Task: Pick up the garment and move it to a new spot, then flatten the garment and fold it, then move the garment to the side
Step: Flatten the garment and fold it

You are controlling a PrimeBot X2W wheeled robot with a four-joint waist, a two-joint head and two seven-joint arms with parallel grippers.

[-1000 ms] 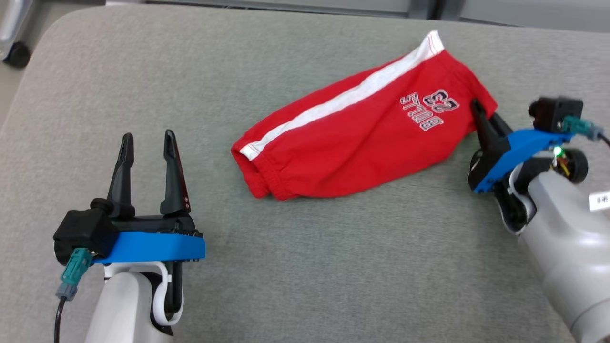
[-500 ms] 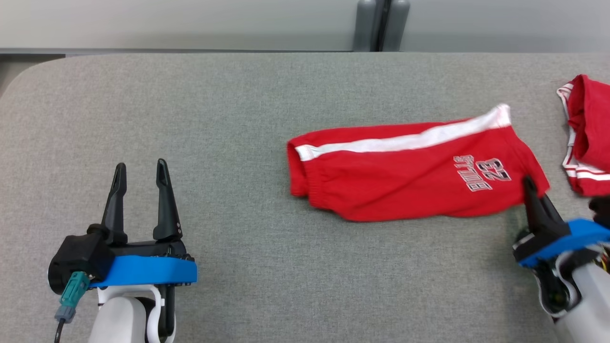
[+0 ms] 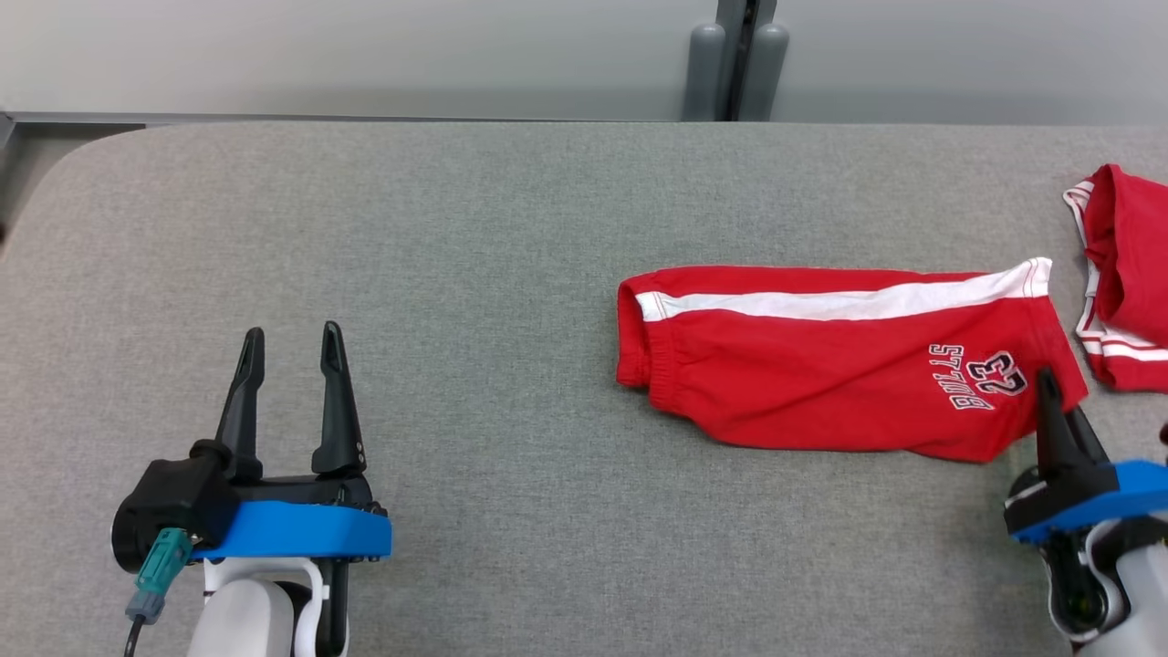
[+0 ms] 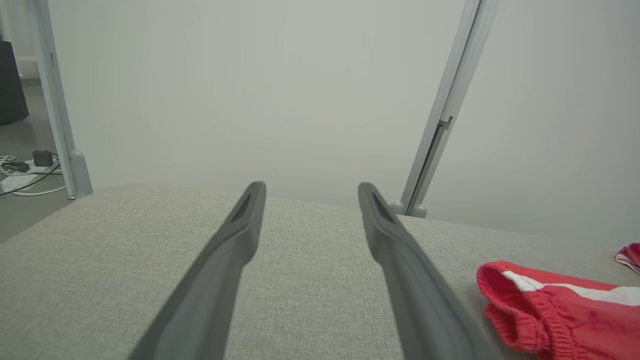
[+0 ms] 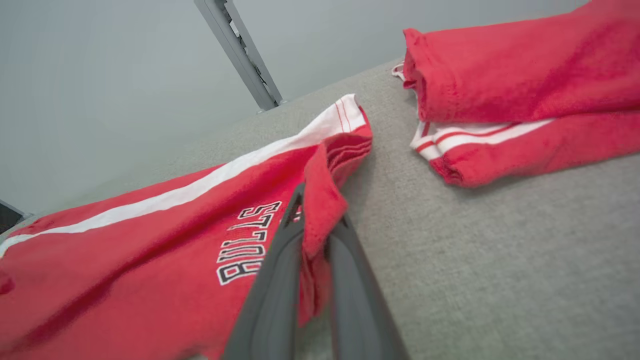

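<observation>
1. Shorts of red cloth with a white side stripe lie on the right side of the grey padded table.
2. Right gripper is pinched shut on their near right corner.
3. Left gripper is wide open at the near left, holding nothing.
4. Folding looks done, I think; moving them aside is left.
5. Letters read "BULLS 23".

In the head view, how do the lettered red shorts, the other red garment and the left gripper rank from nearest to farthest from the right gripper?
1. lettered red shorts: pinched in the right gripper.
2. other red garment: just beyond, at the right edge.
3. left gripper: far off at the lower left, open.
</observation>
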